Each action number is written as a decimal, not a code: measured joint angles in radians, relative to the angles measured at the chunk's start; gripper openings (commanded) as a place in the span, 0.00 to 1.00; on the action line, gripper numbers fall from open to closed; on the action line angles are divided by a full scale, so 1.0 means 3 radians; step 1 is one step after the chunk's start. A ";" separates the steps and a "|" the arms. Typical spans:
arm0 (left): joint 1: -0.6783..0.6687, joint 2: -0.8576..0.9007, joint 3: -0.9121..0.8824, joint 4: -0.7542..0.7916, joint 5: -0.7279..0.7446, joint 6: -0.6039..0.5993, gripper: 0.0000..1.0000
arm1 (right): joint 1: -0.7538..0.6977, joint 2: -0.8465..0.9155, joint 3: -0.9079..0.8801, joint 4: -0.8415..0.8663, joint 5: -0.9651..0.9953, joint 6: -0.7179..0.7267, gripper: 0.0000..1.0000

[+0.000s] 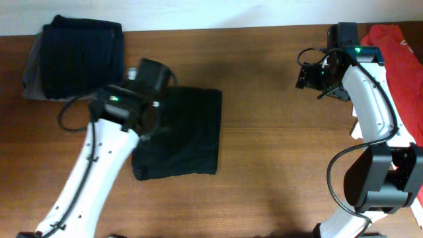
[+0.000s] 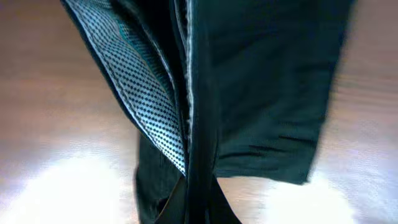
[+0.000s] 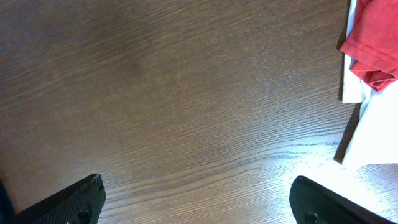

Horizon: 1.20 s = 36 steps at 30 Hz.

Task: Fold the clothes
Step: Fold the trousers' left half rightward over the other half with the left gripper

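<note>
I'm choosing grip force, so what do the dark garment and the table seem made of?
The dark garment: soft matte cloth, limp and creased, with a pale dotted lining; fibre unclear. The table: wood or wood-look laminate, brown grain lines, slight sheen from glare.
</note>
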 measured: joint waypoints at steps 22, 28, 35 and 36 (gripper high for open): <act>-0.0472 0.1063 -0.0690 0.1526 0.0675 0.0397 0.99 | 0.0001 0.0000 0.0000 0.0001 0.0000 -0.0003 0.98; -0.0472 0.1064 -0.0666 0.1366 0.0710 0.0402 0.99 | 0.0001 0.0000 0.0000 0.0000 0.0000 -0.0001 0.98; -0.0472 0.0641 -0.0455 0.1184 0.0827 0.0404 0.22 | 0.0001 0.0000 0.0000 0.0000 0.0000 -0.0003 0.98; -0.0472 0.0664 -0.0476 0.1216 0.0894 0.0413 0.15 | 0.0000 0.0000 0.0000 0.0001 0.0000 -0.0001 0.99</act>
